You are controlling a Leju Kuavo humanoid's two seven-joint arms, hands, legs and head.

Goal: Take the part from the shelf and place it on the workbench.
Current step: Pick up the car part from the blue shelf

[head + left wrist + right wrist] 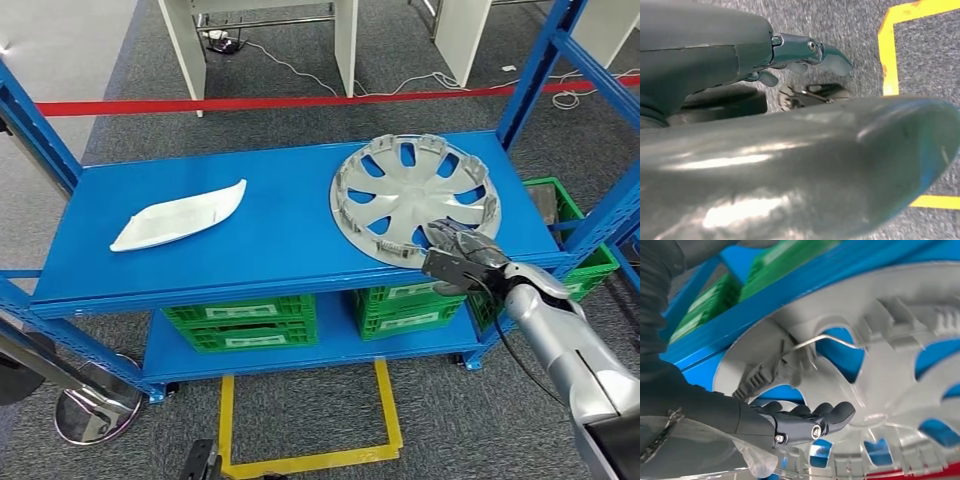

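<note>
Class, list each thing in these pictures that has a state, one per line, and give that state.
wheel cover: lying flat on the top shelf, inner side up, near edge over the shelf's front lip.
right hand: at the wheel cover's near edge, fingers against it; hold unclear.
white panel: lying flat on the top shelf, untouched.
green crates: stowed on the lower shelf.
left hand: hanging over the floor, holding nothing.
</note>
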